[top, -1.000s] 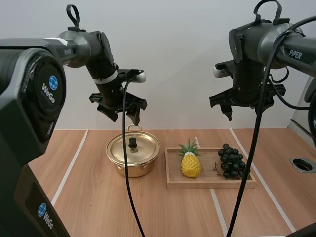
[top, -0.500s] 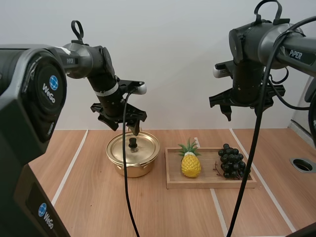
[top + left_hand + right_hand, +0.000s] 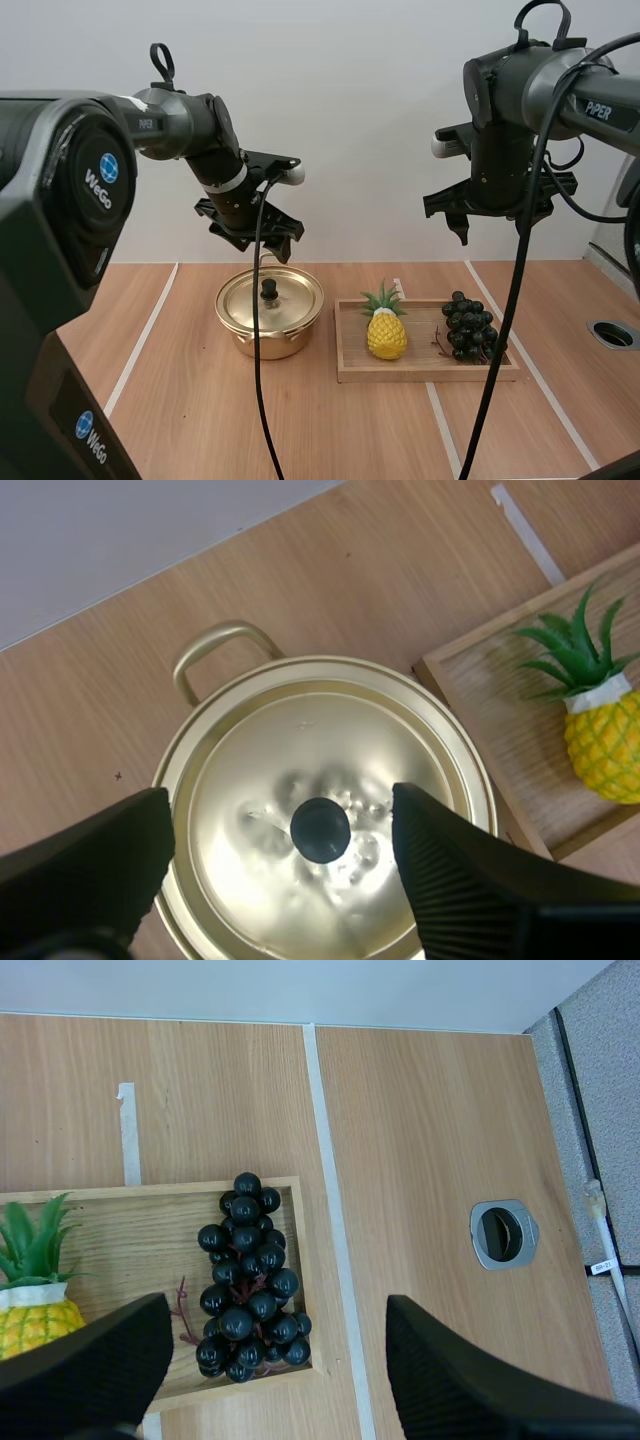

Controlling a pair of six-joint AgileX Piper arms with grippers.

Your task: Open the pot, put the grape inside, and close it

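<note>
Hovering my left pincer over the pot, I have its fingers spread wide, one on each side of the black knob at the middle of the lid; I judge that straddle to be the setup for coming down and pinching the knob, since the lid sits shut on the pot and must come off first; as far as I can tell the fingers are clear of the lid. My right pincer hangs high over the wooden tray, spread too and holding nothing, with the bunch of grapes straight beneath the gap between its fingers; I read that as parked ready for the pick. The grapes lie at the tray's right end, apart from the pot; a pineapple stands on the tray between grapes and pot, so the carry will probably need to pass above its leaves. The tray lies just beside the pot on the desk; the pot's loop handle points away from the tray and blocks nothing.
</note>
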